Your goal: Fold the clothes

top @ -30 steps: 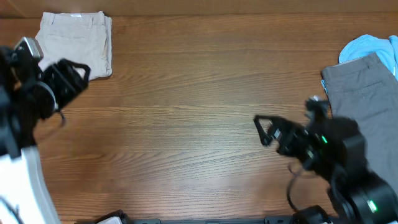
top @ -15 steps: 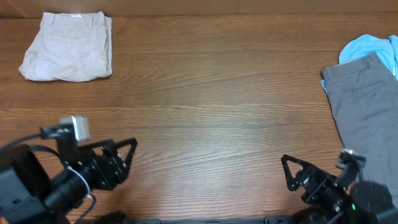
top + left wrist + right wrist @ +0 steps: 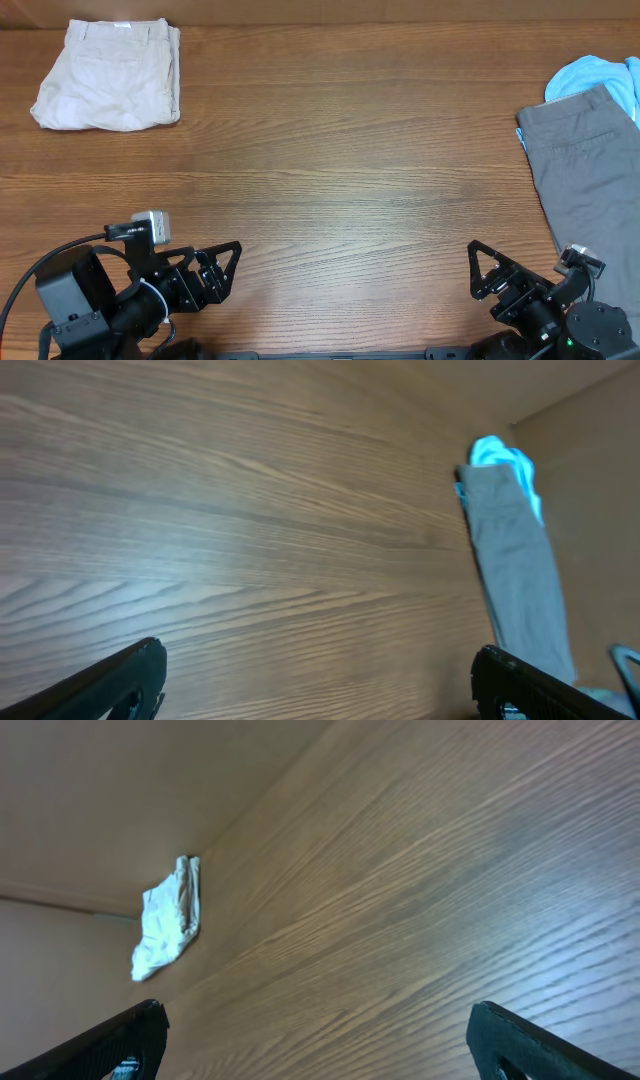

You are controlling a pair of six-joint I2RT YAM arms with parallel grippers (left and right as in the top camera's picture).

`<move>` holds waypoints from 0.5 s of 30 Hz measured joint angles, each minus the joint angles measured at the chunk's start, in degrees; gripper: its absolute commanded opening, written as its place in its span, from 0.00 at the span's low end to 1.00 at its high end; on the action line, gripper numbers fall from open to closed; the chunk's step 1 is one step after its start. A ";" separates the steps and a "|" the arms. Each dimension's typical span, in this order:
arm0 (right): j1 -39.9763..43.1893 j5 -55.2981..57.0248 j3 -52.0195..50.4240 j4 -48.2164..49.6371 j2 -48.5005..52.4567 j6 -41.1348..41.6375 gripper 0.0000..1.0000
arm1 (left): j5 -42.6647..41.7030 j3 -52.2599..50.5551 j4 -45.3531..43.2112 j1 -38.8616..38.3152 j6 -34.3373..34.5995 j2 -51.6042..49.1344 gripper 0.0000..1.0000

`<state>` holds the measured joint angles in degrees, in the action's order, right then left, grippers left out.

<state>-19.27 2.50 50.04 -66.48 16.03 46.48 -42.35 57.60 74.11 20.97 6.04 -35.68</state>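
Note:
The folded beige shorts point(image 3: 108, 75) lie at the table's far left corner; they also show small and far in the right wrist view point(image 3: 168, 920). The grey shorts point(image 3: 585, 170) lie flat at the right edge on a light blue garment point(image 3: 595, 75); both show in the left wrist view, grey point(image 3: 515, 570) and blue point(image 3: 500, 457). My left gripper point(image 3: 228, 268) is open and empty at the near left edge, above bare wood point(image 3: 318, 680). My right gripper point(image 3: 482, 270) is open and empty at the near right edge, just left of the grey shorts point(image 3: 318, 1040).
The wooden table point(image 3: 340, 160) spans the view. A wall runs along its far edge. Both arm bases sit at the near edge.
Both arms have pulled back from mid-table to the near edge. The left gripper left the beige shorts' side; the right moved down and right. Both stay open and empty.

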 measured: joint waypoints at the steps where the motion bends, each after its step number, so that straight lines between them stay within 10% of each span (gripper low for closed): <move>1: 0.00 0.13 0.00 0.00 0.00 0.02 1.00 | 0.50 -0.07 -0.02 0.00 0.00 0.00 1.00; 15: 0.00 0.74 -0.02 -1.64 0.00 0.00 1.00 | 12.44 -0.15 -0.02 0.00 0.00 0.00 1.00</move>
<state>-19.27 3.25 50.02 -68.12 16.03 46.48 -29.91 57.45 74.08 20.97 6.04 -35.68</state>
